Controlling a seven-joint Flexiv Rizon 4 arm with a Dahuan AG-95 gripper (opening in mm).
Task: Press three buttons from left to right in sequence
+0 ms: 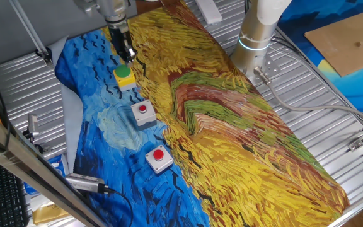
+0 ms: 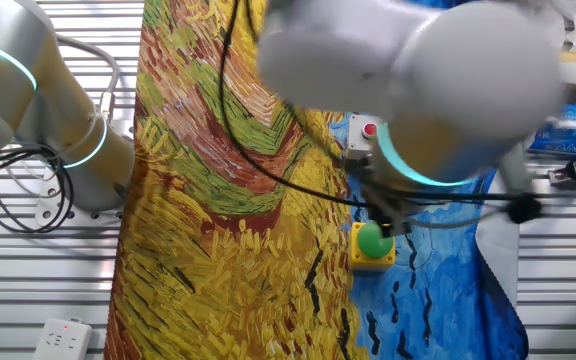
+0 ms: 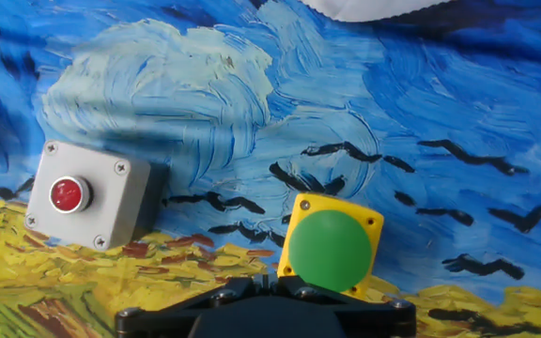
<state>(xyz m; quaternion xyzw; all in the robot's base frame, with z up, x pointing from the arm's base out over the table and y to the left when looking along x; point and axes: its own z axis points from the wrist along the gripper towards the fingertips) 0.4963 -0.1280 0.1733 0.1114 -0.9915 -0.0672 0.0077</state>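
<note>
Three buttons stand in a row on the painted cloth. The green button [image 1: 123,74] on its yellow base is the far one, with two red buttons [image 1: 144,111] [image 1: 159,157] on grey bases nearer. My gripper [image 1: 130,58] hangs just above and behind the green cap, its fingers together. In the hand view the green button [image 3: 332,249] sits right at the fingertips [image 3: 261,282], slightly to their right, and one red button [image 3: 69,194] is to the left. In the other fixed view my arm covers much of the scene; the green button [image 2: 373,243] and one red button [image 2: 369,130] show.
The painted cloth [image 1: 244,132] covers a slatted metal table. The arm's base [image 1: 257,34] stands at the back right with cables beside it. A metal cylinder [image 1: 84,183] lies at the cloth's left edge. A cardboard sheet [image 1: 351,41] lies at the far right.
</note>
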